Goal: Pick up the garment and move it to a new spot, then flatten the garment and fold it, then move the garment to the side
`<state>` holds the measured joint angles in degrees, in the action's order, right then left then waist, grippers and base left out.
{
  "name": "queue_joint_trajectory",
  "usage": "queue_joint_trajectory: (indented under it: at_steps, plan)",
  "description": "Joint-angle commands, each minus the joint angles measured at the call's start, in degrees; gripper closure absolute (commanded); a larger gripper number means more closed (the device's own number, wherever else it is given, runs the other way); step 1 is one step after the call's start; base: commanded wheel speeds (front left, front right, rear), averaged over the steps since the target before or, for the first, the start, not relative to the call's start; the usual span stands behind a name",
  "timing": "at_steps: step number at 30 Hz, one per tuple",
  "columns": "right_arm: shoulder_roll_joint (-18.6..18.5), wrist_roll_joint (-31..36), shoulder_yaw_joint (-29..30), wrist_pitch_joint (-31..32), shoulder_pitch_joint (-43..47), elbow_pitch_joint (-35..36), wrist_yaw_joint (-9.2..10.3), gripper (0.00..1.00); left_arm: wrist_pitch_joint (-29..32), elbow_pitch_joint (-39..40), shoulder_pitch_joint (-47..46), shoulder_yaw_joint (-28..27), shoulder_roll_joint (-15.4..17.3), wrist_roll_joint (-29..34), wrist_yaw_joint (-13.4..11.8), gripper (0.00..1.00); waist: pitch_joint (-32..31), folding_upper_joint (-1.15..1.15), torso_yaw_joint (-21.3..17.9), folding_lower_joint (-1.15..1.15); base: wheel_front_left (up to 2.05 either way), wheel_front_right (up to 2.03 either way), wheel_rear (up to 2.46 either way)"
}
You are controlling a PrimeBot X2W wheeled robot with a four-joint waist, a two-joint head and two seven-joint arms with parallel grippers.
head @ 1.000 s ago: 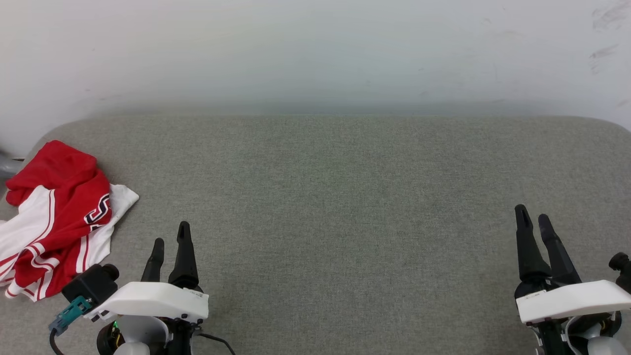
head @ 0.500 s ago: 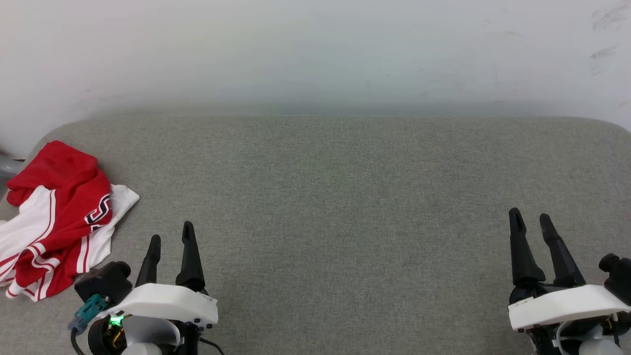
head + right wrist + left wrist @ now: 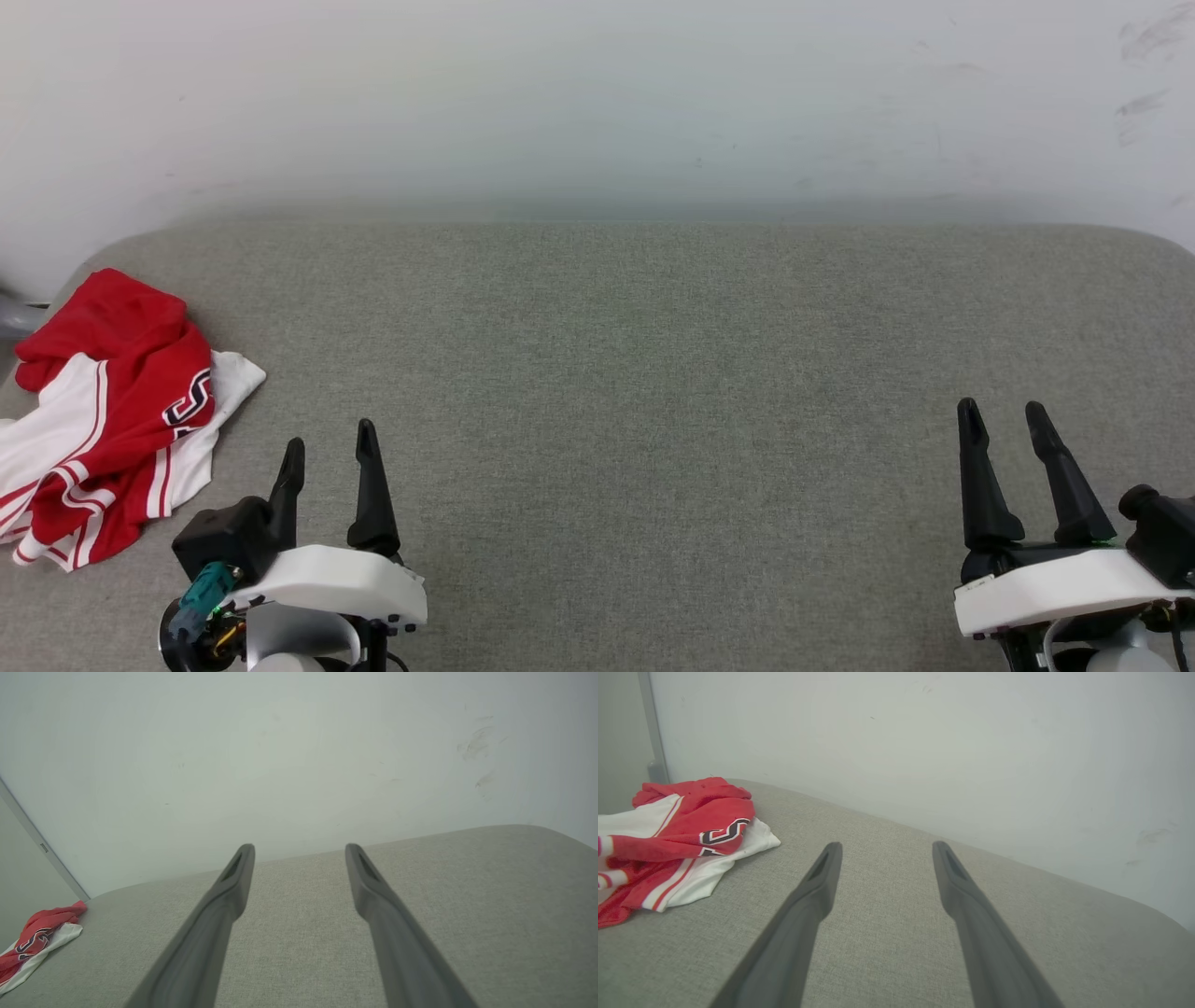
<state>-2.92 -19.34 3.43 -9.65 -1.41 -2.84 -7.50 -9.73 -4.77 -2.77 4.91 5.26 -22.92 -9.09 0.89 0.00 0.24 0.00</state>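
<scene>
Garment [image 3: 112,411]: crumpled heap at the far left edge of the grey padded surface [image 3: 653,355].
Left gripper [image 3: 330,435]: fingers apart, empty, near the garment, not touching it.
Right gripper [image 3: 1003,407]: fingers apart, empty, well apart from the garment.

One garment [image 3: 112,411] on the board, a single crumpled heap; one black letter [image 3: 189,403] clear to read on it; one grey padded surface [image 3: 635,373]; one pale wall [image 3: 597,93]; a left gripper [image 3: 330,439] and a right gripper [image 3: 1002,408], two in total; two dark fingers [image 3: 373,495] apiece, four altogether; two black camera housings [image 3: 224,546], one beside each gripper.
</scene>
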Motion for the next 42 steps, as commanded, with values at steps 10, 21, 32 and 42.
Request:
queue_joint_trajectory:
  at_steps: [10,21,32,42]
  plan:
    - [0.03,5.76,-0.24,-1.65,0.27,1.37,0.01,0.00,-1.58,1.06,0.31,1.10,0.52,5.60,-0.59,0.00,0.01,0.00,0.03,0.00,0.00,0.00,0.00]
    - [0.05,11.67,-0.37,-3.16,0.76,2.12,0.01,0.00,-3.00,1.15,0.89,1.61,0.22,11.24,-0.35,0.00,0.04,0.00,0.05,0.00,0.00,0.00,0.00]
    - [0.07,14.72,-0.53,-4.66,1.43,2.19,0.02,0.00,-4.57,0.92,1.35,1.09,-0.65,16.59,0.87,0.00,-0.05,0.00,0.14,0.00,0.00,0.00,0.00]
    - [0.08,12.63,-0.80,-5.61,1.56,1.25,0.03,0.00,-5.57,0.24,1.63,0.29,-1.38,19.78,2.60,0.00,0.04,0.00,0.25,0.00,0.00,0.00,0.00]
